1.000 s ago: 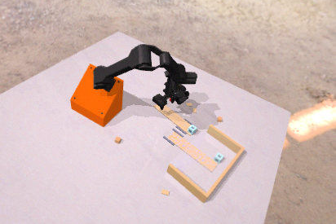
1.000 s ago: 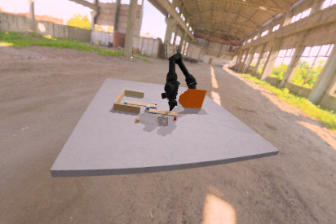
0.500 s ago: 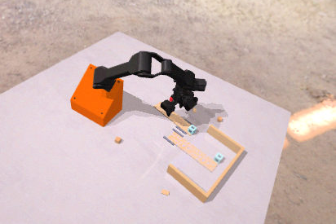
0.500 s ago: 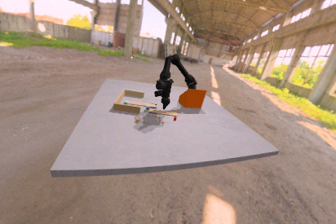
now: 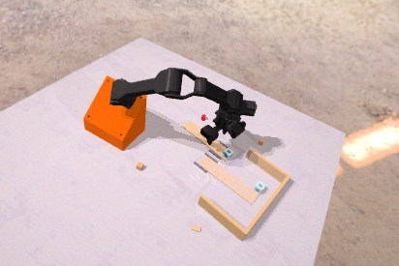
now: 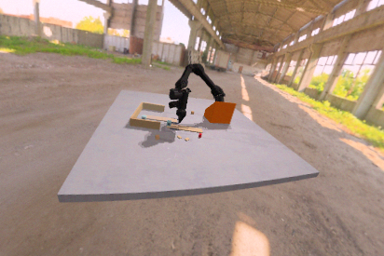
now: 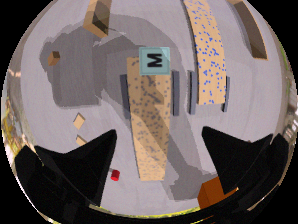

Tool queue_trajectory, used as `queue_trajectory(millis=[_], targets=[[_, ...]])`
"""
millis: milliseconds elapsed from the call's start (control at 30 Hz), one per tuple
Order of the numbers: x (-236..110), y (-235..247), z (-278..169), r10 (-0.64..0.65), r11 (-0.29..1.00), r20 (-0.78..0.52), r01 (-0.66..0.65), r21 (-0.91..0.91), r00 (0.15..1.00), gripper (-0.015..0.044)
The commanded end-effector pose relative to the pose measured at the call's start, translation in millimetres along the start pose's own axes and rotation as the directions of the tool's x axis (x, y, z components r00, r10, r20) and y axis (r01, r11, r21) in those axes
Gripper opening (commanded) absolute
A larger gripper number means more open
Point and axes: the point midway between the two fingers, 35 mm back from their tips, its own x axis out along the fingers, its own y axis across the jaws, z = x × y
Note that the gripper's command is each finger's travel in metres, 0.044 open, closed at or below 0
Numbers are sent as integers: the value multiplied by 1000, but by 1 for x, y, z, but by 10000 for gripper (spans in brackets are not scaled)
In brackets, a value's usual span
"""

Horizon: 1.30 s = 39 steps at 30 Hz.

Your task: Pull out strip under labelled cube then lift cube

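Observation:
A teal cube marked M (image 5: 228, 153) (image 6: 169, 123) (image 7: 155, 61) sits at the far end of the grey-dotted strip (image 5: 193, 129) (image 6: 191, 129) (image 7: 152, 162), overhanging its end edge. The strip lies between dark guide rails, its long near part outside them. A blue-dotted strip (image 5: 228, 179) (image 7: 212, 62) lies parallel; a second teal cube (image 5: 260, 187) (image 6: 144, 117) is at its far end, its mark too small to read. My gripper (image 5: 223, 137) (image 7: 161, 132) is open and empty, above the grey-dotted strip, short of the M cube.
A three-sided wooden wall (image 5: 223, 217) (image 6: 146, 124) stands around the strips' far ends. A red cylinder (image 5: 203, 117) (image 6: 199, 135) (image 7: 115, 175) lies beside the near strip end. Small wooden pieces (image 5: 260, 141) (image 5: 139, 165) (image 5: 196, 228) are scattered. The orange base (image 5: 113, 121) (image 6: 220, 113) supports the arm.

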Motion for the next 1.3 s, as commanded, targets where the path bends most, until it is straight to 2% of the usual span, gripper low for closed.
queue_trajectory(millis=[0,533,767,1267], targets=[[-3,1,15,0,1000,6,0,-3,1000,440],[-12,4,68,0,1000,8,0,-1,1000,440],[-3,4,69,0,1000,8,0,-1,1000,256],[22,4,69,-1,1000,8,1,-1,1000,250]])
